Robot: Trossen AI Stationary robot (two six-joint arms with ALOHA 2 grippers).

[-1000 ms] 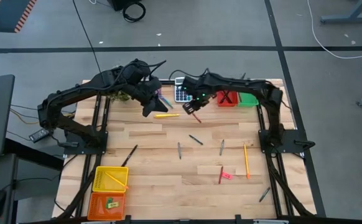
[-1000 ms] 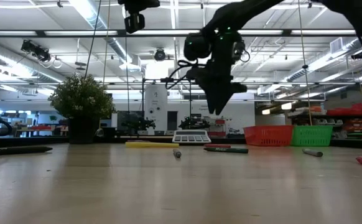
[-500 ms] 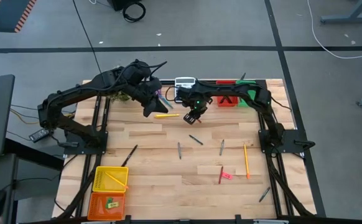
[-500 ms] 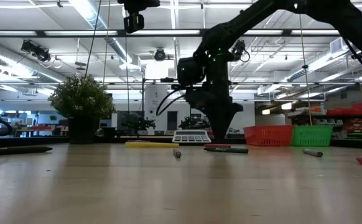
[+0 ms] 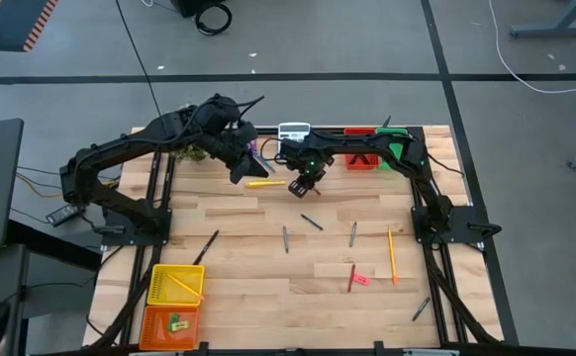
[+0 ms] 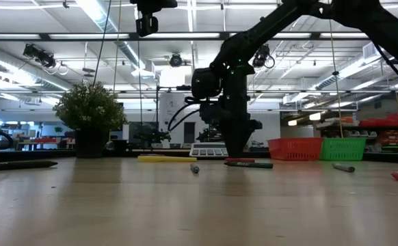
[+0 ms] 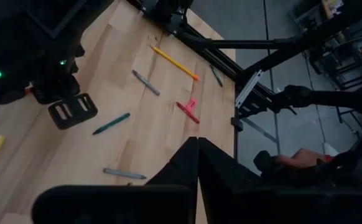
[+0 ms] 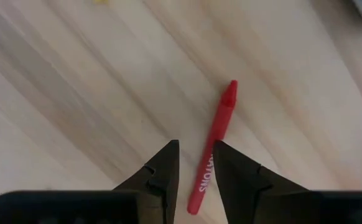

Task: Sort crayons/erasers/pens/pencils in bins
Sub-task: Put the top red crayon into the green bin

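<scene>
Crayon (image 8: 212,146) on table (image 5: 258,277), near calculator (image 5: 293,131)

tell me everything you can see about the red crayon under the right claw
The red crayon is a short, thin, waxy-looking stick with a pointed tip and white lettering on its red wrapper. It lies flat on the pale wooden table, at the back near the calculator. The right claw hangs just above it, open, one finger on each side of its blunt end, not yet closed on it.
</scene>
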